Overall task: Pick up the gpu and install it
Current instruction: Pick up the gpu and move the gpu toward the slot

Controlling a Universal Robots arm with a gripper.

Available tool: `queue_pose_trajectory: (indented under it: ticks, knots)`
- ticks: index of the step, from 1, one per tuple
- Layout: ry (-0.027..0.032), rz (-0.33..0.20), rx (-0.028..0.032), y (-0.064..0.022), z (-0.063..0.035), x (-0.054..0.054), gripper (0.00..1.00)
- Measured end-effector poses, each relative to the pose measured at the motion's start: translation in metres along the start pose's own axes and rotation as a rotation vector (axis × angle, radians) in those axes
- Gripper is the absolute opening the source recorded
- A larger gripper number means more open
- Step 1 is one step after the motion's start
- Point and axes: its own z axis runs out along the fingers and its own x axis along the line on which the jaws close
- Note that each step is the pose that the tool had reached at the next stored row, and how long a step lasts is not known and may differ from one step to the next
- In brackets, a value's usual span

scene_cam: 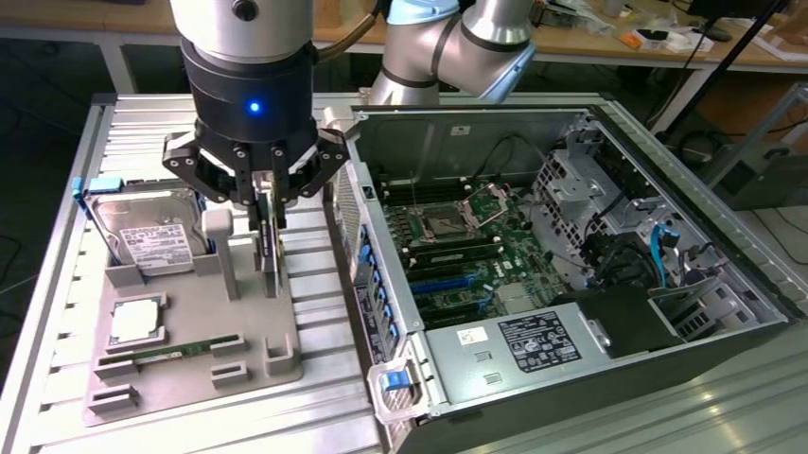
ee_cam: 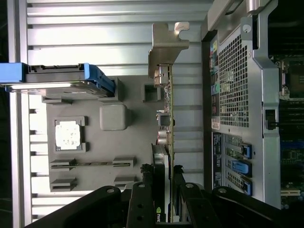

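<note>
Claw (scene_cam: 269, 216) narrow, clamped on gpu (ee_cam: 160, 161), which stands upright in slot by gray holder's (scene_cam: 322, 312) case-side edge. Best, likely: squeeze square, lift straight, no twist, bracket clear.

The gpu (scene_cam: 272, 260) stands upright on its edge, a thin dark slab left of centre in the exterior frame, pinched between the fingers of the gripper (scene_cam: 269, 216). The wrist view shows its green board edge-on, with black cooler and silver end bracket.

A robotics lab or workshop: a robot arm (scene_cam: 461, 43) over a ribbed aluminium tabletop (scene_cam: 139, 128), an opened computer case (scene_cam: 455, 142), cluttered wooden workbenches (scene_cam: 588, 49) behind.
</note>
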Motion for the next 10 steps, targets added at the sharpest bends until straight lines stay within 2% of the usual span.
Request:
queue_pose_trajectory:
  ticks: [10]
  knots:
    - [0.0001, 0.000, 0.0001, 0.0003, -0.0046, 0.0000, 0.27]
